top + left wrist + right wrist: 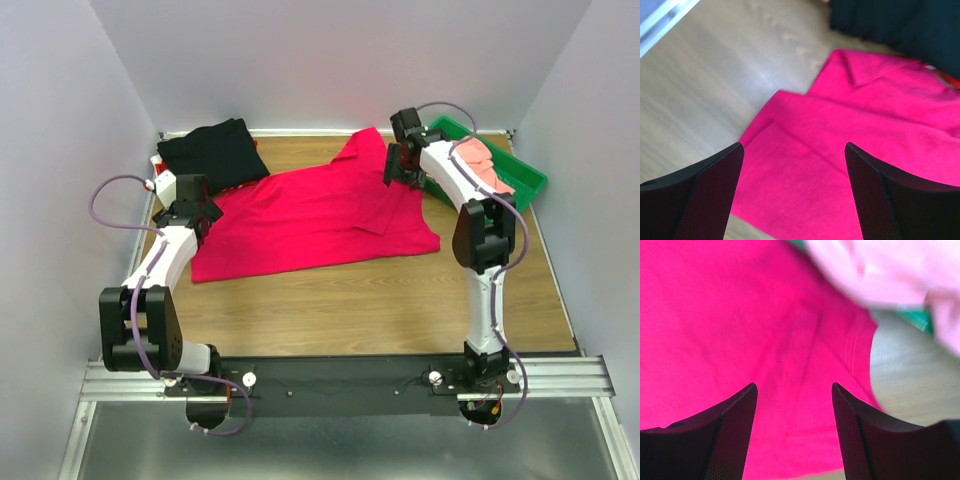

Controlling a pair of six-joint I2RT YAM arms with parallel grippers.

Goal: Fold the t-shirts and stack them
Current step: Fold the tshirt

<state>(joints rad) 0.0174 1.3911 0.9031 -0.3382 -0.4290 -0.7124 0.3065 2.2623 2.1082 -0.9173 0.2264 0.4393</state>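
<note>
The crimson-magenta t-shirt (310,215) lies spread across the middle of the wooden table. A folded black t-shirt (212,152) sits at the back left, on top of a red one. A salmon-pink t-shirt (483,165) lies in the green tray. My left gripper (196,212) is open and empty above the magenta shirt's left edge (805,165); the black shirt (900,25) shows at its top right. My right gripper (398,165) is open and empty above the magenta shirt's back right part (765,340), beside the pink shirt (880,270).
The green plastic tray (530,180) stands at the back right against the wall. White walls close in the table on the left, back and right. Bare wood (380,300) lies between the shirt and the arm bases.
</note>
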